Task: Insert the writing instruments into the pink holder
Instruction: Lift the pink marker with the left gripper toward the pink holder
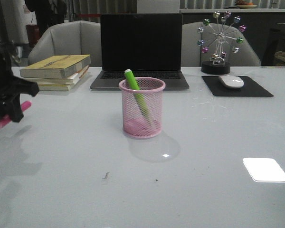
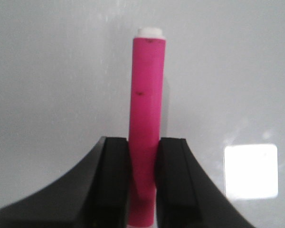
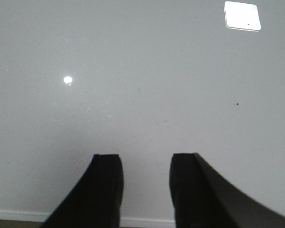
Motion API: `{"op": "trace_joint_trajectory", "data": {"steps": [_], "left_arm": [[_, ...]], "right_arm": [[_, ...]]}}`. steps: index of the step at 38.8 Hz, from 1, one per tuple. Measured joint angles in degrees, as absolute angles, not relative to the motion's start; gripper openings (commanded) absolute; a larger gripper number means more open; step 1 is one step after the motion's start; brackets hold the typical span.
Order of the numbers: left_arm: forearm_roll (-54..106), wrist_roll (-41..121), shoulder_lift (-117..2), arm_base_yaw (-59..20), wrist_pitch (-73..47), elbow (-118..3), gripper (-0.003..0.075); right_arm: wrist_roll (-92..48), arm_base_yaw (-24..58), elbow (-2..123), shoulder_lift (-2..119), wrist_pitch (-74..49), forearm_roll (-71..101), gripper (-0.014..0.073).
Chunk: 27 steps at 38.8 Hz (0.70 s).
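Note:
The pink wire-mesh holder (image 1: 142,107) stands upright mid-table in the front view. A bright green highlighter (image 1: 137,98) leans inside it, its top sticking out above the rim. At the far left my left gripper (image 1: 12,114) is shut on the hot pink highlighter (image 2: 146,123), which pokes out past the fingers (image 2: 113,180) with its whitish end farthest away. In the front view a pink end (image 1: 0,124) shows below the gripper, above the table. My right gripper (image 3: 146,183) is open over bare table, with nothing between its fingers; it does not show in the front view.
An open laptop with a dark screen (image 1: 140,51) stands behind the holder. Stacked books (image 1: 57,71) lie at the back left. A mouse (image 1: 231,81) on a black pad (image 1: 236,87) and a small Ferris-wheel ornament (image 1: 220,42) sit at the back right. Chairs stand beyond the table.

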State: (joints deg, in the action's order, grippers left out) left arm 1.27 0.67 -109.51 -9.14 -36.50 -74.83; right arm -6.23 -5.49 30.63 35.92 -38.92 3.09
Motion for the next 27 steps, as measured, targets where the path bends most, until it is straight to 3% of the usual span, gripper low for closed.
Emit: {"op": "trace_joint_trajectory", "data": {"steps": [15, 27], "left_arm": [[4.51, 0.87, -97.90, -14.31, -19.76, -74.73, 0.0093], [7.67, 0.87, -97.04, -23.66, -3.71, -74.73, 0.0093]], "right_arm": [[-6.23, -5.49, 30.63, 35.92, -38.92, 3.09, 0.0376], [-6.23, -5.49, 30.63, 35.92, -38.92, 3.20, 0.0376]]}}
